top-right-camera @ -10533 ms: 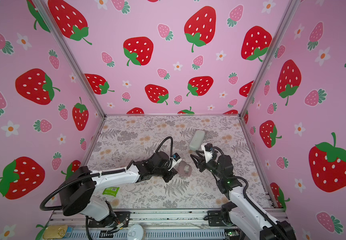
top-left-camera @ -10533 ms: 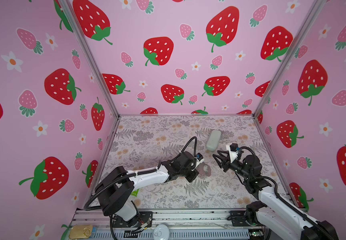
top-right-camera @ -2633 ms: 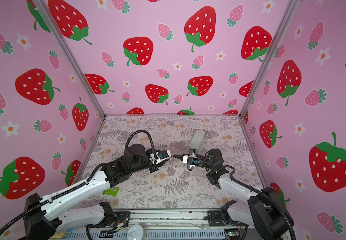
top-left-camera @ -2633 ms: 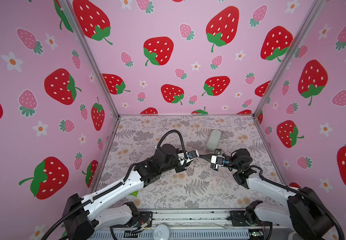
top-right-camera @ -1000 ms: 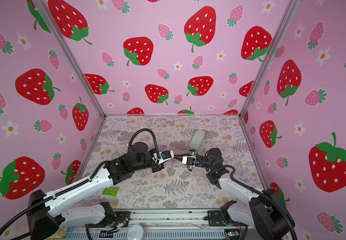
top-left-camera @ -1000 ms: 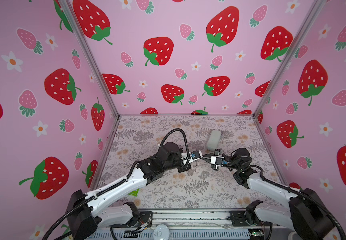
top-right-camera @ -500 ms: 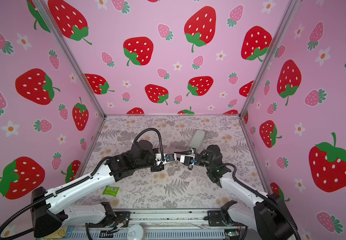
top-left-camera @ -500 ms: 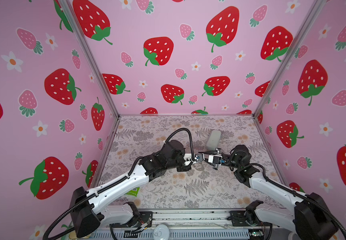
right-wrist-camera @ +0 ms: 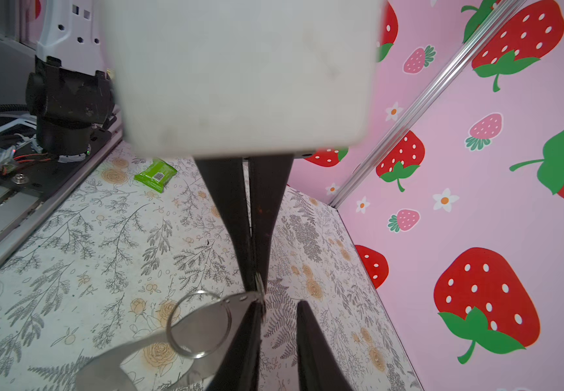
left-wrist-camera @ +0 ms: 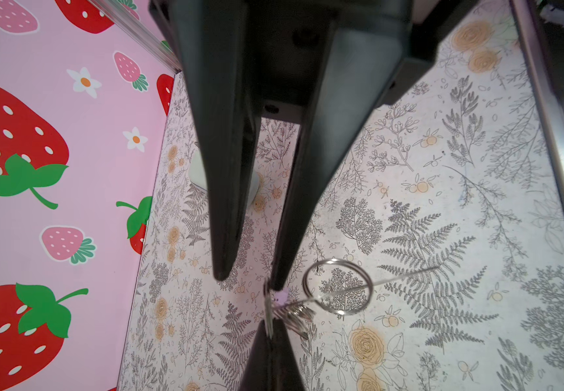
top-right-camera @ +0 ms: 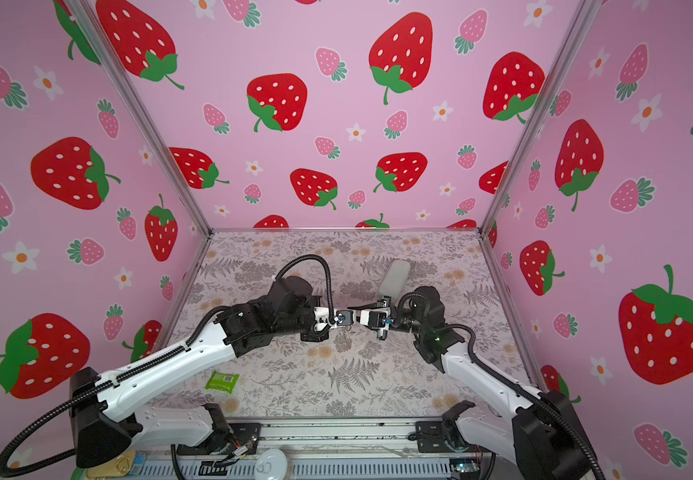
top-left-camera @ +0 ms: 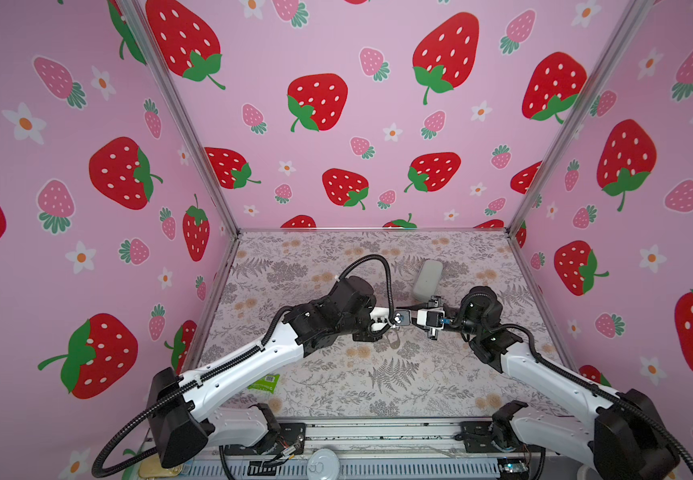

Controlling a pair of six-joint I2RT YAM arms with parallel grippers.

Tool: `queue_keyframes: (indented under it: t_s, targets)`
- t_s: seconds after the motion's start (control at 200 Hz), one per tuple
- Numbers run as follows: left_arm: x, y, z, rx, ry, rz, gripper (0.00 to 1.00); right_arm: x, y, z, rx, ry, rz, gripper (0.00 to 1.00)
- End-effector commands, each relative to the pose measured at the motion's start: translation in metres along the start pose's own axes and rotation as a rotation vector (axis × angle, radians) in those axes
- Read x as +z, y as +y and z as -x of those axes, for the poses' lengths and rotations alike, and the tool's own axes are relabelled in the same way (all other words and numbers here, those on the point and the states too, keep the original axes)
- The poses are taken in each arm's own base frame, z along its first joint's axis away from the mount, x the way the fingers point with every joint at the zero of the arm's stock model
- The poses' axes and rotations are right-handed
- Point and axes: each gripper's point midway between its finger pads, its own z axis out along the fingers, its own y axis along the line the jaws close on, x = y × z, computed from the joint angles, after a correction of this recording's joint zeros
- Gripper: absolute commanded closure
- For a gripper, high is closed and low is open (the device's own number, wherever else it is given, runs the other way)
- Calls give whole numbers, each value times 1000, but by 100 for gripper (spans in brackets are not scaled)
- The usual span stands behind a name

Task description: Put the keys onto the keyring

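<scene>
Both arms meet tip to tip above the middle of the table. My left gripper [top-left-camera: 396, 319] [left-wrist-camera: 269, 330] is shut on the thin metal end of the keyring. The keyring's grey strap [right-wrist-camera: 131, 359] hangs below [top-left-camera: 393, 338], and a silvery ring [left-wrist-camera: 338, 287] [right-wrist-camera: 199, 325] dangles beside the jaws. The keys show only as a small lilac head [left-wrist-camera: 280, 298] among bunched rings just past my left fingertips. My right gripper [right-wrist-camera: 279, 304] [left-wrist-camera: 248, 281] is open. One finger rests against the keyring's metal end by the lilac head, the other stands apart with nothing between them.
A pale grey-green oblong case [top-left-camera: 428, 278] [top-right-camera: 394, 276] lies on the floral table behind the grippers. A green packet [top-right-camera: 222, 380] [right-wrist-camera: 155, 174] lies near the front left, under my left arm. Pink strawberry walls close in three sides.
My left arm has lifted and the right gripper has come in, so the two now touch at the tips. The keyring stays in the left grip.
</scene>
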Motion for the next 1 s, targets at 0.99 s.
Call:
queue_keyframes:
  t_s: [0.99]
  targets:
    - [-7, 5, 19, 125, 6, -16, 99, 8, 3, -2, 60, -11, 54, 93]
